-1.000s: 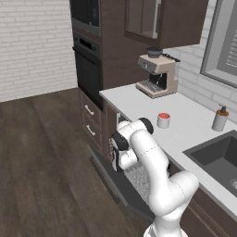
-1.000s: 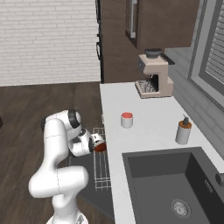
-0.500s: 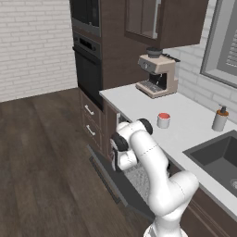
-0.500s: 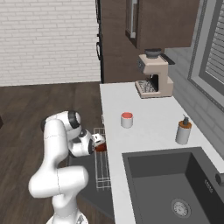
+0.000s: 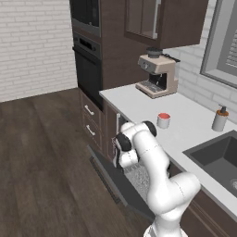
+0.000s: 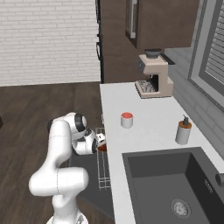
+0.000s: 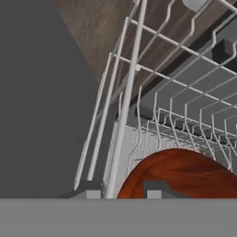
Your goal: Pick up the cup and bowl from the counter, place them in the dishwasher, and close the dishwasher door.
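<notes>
1. While the arm bends low at the centre of the left base view, the gripper (image 6: 101, 144) sits at the counter's front edge, left of centre in the right base view, with the bowl (image 6: 102, 147) loose in the wire rack (image 6: 103, 168) between its open fingers.
2. Seen from the hand, the reddish-brown bowl (image 7: 183, 173) fills the lower right, one fingertip (image 7: 155, 190) laid across its rim; the jaws are open around it.
3. White rack tines (image 7: 185, 125) rise just behind the bowl, and a rack rail (image 7: 126, 106) runs up the middle of the frame.
4. Lowered, the dishwasher door (image 5: 115, 178) lies flat and dark at lower centre, beneath the arm.
5. On the counter (image 6: 144, 127), the cup (image 6: 126, 120) stands at centre, well apart from the gripper.
6. Farther back stands a coffee machine (image 6: 153, 74); a soap dispenser (image 6: 183, 131) stands right of centre, above the sink (image 6: 170, 183).
</notes>
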